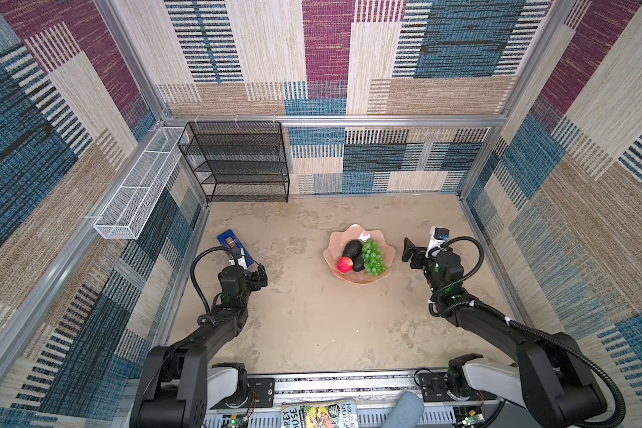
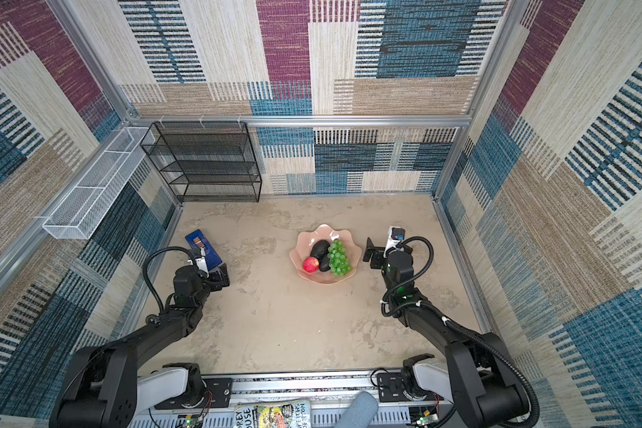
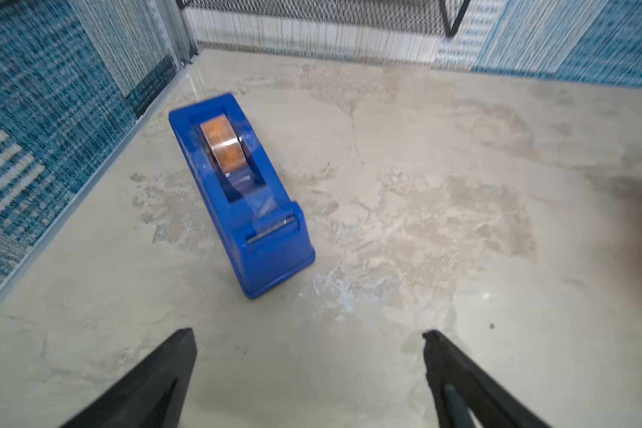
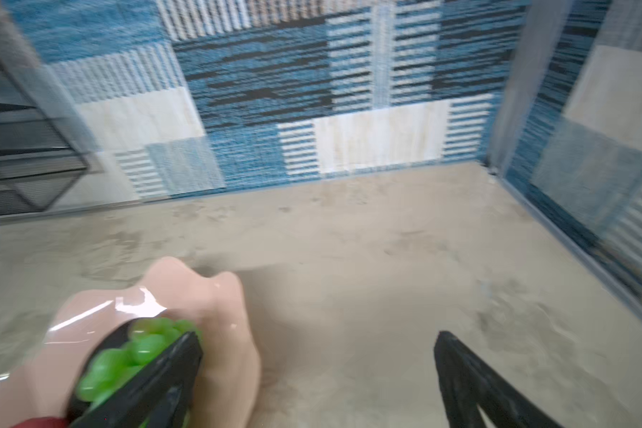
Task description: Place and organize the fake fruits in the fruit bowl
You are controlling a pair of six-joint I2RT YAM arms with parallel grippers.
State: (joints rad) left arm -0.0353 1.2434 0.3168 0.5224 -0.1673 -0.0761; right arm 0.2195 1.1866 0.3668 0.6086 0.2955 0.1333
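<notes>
The pale-pink scalloped fruit bowl [image 1: 353,231] [image 2: 321,231] sits right of the table's middle in both top views. It holds two dark avocados [image 1: 352,248] [image 1: 359,264], a red apple [image 1: 344,264] and green grapes [image 1: 372,257]. My right gripper [image 1: 410,254] [image 4: 317,333] stands open just right of the bowl, with nothing between its fingers. In the right wrist view the bowl's rim [image 4: 219,296] and grapes [image 4: 127,355] lie beside one finger. My left gripper [image 1: 260,276] [image 3: 308,331] is open and empty, far left of the bowl.
A blue tape dispenser [image 1: 234,246] [image 3: 241,196] lies just ahead of the left gripper, near the left wall. A black mesh rack [image 1: 238,163] stands at the back left, and a white mesh basket [image 1: 134,196] hangs on the left wall.
</notes>
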